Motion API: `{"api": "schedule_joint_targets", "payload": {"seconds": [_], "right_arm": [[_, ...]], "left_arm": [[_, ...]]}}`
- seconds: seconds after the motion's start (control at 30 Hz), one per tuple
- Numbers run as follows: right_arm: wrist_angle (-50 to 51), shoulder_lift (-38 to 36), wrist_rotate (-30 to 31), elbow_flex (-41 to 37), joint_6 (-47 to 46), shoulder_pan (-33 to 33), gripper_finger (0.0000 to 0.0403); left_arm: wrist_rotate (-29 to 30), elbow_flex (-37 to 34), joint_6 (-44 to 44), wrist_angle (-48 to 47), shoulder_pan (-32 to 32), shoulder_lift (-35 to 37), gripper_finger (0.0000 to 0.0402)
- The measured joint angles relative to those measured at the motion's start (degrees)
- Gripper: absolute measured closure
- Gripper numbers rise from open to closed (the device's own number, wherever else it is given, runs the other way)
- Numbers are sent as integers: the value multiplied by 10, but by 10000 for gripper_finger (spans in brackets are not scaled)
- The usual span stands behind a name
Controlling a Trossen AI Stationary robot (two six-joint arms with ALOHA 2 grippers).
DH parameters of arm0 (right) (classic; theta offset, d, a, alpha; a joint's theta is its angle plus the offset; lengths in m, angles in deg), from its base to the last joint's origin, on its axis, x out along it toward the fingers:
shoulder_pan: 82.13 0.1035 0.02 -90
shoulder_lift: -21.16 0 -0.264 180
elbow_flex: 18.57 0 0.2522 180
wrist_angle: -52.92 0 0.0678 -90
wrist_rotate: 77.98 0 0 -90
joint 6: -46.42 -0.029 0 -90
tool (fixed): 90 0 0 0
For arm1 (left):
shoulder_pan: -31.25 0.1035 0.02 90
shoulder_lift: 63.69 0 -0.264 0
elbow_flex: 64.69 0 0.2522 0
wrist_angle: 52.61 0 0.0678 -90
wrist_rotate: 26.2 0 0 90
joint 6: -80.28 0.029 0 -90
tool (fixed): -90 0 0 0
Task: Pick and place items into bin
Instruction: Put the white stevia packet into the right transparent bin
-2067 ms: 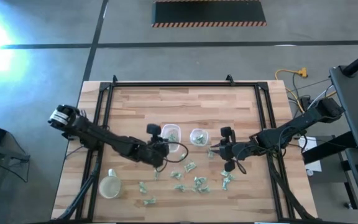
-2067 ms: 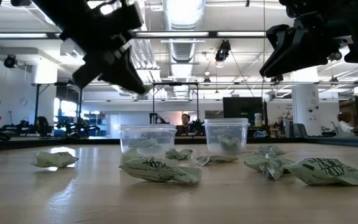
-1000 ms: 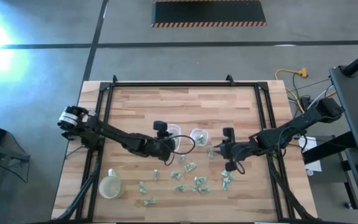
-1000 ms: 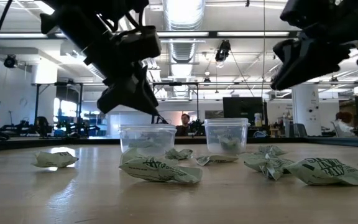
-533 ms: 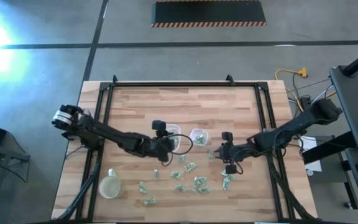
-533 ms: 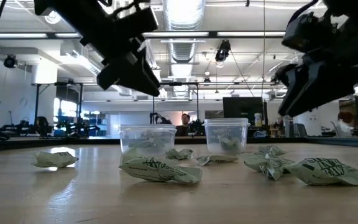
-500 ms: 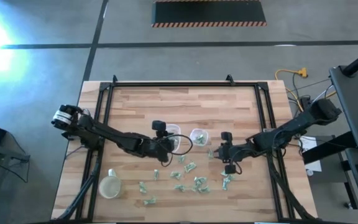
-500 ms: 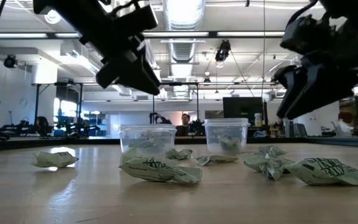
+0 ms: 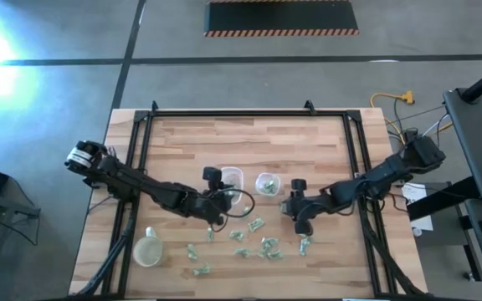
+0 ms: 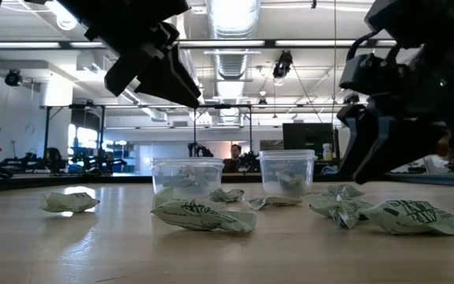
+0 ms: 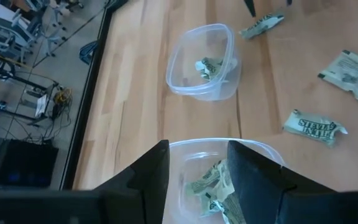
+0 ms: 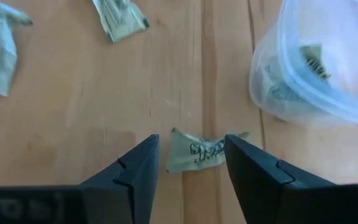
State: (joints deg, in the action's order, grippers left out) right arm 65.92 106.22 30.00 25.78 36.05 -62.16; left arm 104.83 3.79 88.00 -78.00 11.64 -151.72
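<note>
Two clear bins stand mid-table: the left bin (image 9: 231,177) and the right bin (image 9: 266,183), each with a few pale-green wrapped items inside. Many more items (image 9: 262,245) lie loose on the wood nearer the front edge. My left gripper (image 11: 197,168) hangs open above the left bin (image 11: 219,186), with nothing between its fingers. My right gripper (image 12: 191,162) is open and low over the table. Its fingers stand on either side of one item (image 12: 201,151) lying flat beside the right bin (image 12: 316,68), without touching it.
A whitish mug stands near the front left corner. Black frame rails (image 9: 141,142) run along the table's sides and far edge. Loose items (image 10: 203,214) lie in front of the bins. The far half of the table (image 9: 249,138) is bare wood.
My left gripper has shifted slightly toward the table's middle. My right gripper has come down, ending low beside the right bin over a loose item.
</note>
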Motion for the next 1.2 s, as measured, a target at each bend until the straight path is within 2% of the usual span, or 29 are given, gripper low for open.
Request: {"api": "schedule_joint_targets", "payload": {"seconds": [0.43,0.8,1.0,1.2], "right_arm": [[0,24,0,0,-10,-1,233],[-3,39,0,1,-25,-15,272],[-4,42,-10,1,-17,-15,307],[-3,39,-31,1,2,-15,369]], "left_arm": [[0,0,0,1,-4,1,255],[0,0,0,1,-6,1,255],[0,0,0,1,-7,1,255],[0,0,0,0,-7,1,256]]}}
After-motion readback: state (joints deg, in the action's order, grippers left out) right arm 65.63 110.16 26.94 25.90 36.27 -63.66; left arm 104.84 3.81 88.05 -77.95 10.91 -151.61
